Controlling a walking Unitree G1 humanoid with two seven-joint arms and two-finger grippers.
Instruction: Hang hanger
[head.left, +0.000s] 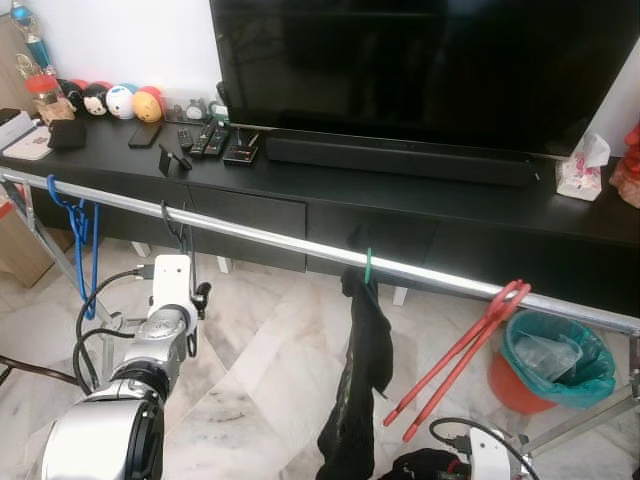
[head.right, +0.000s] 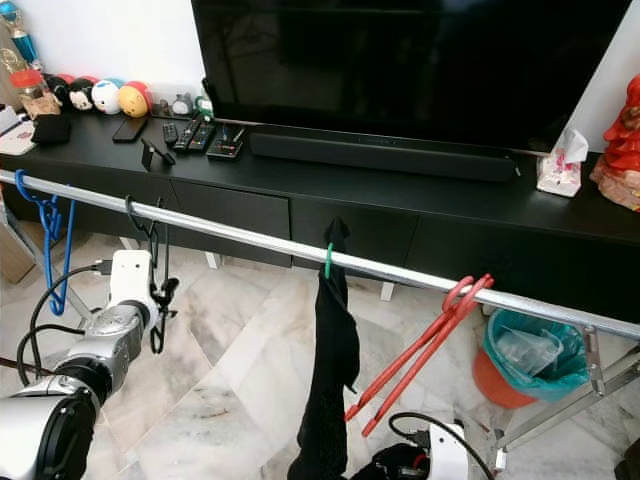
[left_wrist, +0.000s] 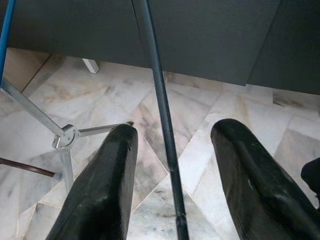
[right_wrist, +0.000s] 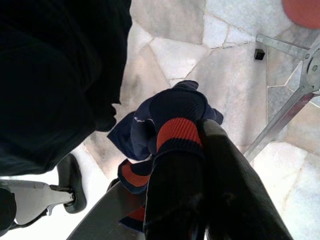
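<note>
The left gripper (left_wrist: 170, 165), fingers spread around the dark hanger (head.right: 150, 240), has it hooked on the rail (head.right: 240, 236) at eleven o'clock; only withdrawal remains. Right gripper (right_wrist: 200, 200) pinches a sock (right_wrist: 175, 120).

Silver arms (head.left: 150, 345) (blk cables), blk fingers (left_wrist: 100, 190)

Rail (head.left: 280, 238) before cabinet (head.left: 400, 215), hangers (head.left: 455, 360) on rail, bin (head.left: 555, 360) right

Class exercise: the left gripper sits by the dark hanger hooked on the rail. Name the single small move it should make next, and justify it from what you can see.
Probably draw the left gripper straight back. The dark hanger already hooks over the metal rail, and in the wrist view its thin wire runs between the open fingers without either touching it, so it seems released.
</note>
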